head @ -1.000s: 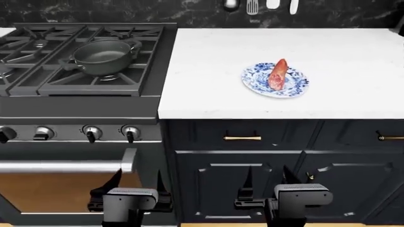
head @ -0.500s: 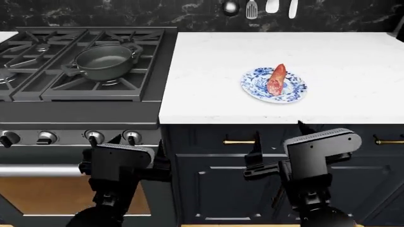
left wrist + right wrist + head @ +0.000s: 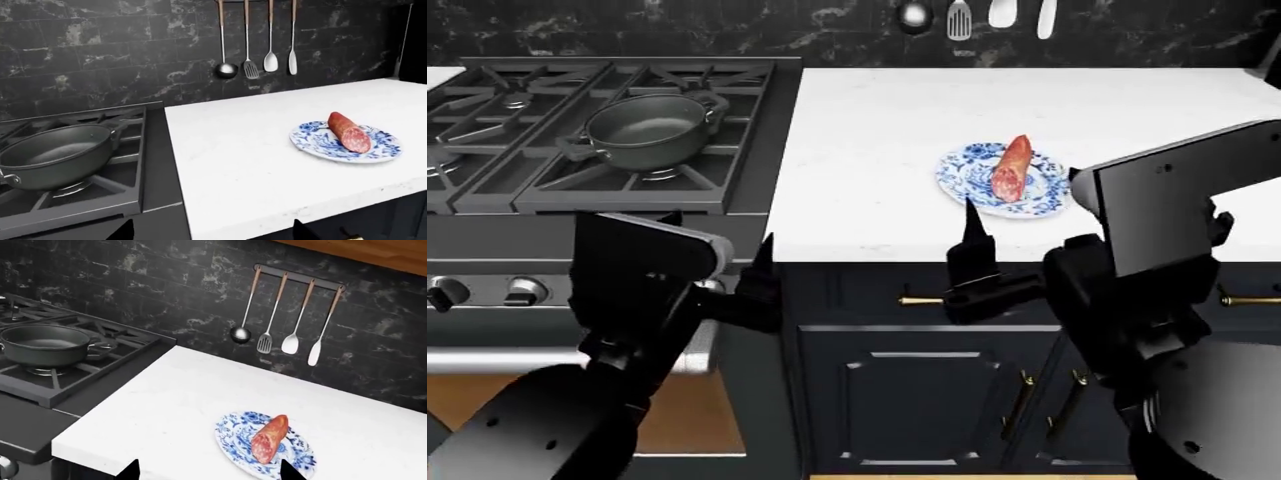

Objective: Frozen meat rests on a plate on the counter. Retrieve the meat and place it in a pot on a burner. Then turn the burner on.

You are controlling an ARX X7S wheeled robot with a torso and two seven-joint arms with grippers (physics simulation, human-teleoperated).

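Both your arms have risen from in front of the cabinets to counter height since half a second ago.

From the left: the dark grey metal pot (image 3: 647,128) sits empty on the cast-iron grate over its burner (image 3: 657,170); your left gripper (image 3: 718,268) and right gripper (image 3: 1021,245) hang spread apart, holding nothing; the speckled sausage log (image 3: 1010,166) lies on the blue floral plate (image 3: 964,178) on the white veined counter (image 3: 868,150).

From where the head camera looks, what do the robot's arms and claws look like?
Both arms are matte black: rounded joint housings low down, boxy slab-like wrist blocks above. The left claw and right claw end in thin, pointed black fingers. No cables, labels or markings are visible.
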